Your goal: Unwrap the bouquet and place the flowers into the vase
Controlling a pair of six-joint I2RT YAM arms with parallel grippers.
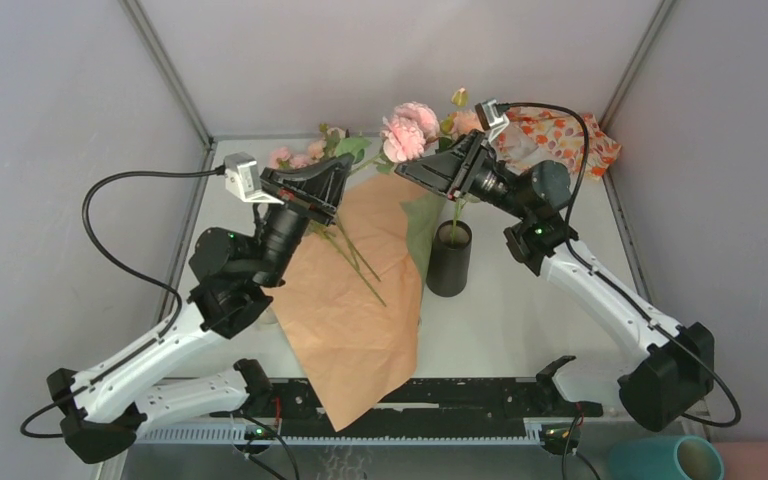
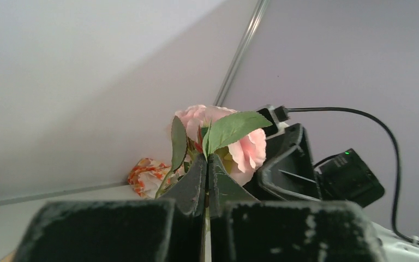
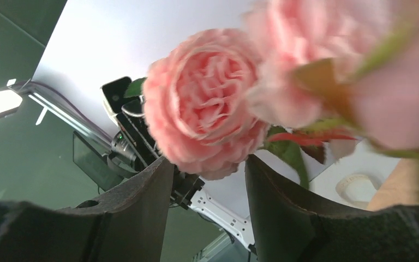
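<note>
Near matte vase [image 1: 449, 265], right gripper [image 3: 210, 161] gapes; left gripper [image 2: 207, 159] pinches thin rose stem [image 2: 205, 215].

The paper wrap [image 1: 355, 300] lies flat, pink roses [image 1: 407, 132] raised above its far end; the black vase [image 1: 449, 265] stands upright alongside, holding one stem [image 1: 457, 212].

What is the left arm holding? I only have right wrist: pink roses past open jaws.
Observer: The left gripper is shut on a leafy rose sprig.
Operator: Any flower placed yet?
Observer: Yes. The top view shows a green stem standing in the black vase.
Operator: Unwrapped?
Observer: Yes. The paper wrap lies spread open on the table, left of the vase.
</note>
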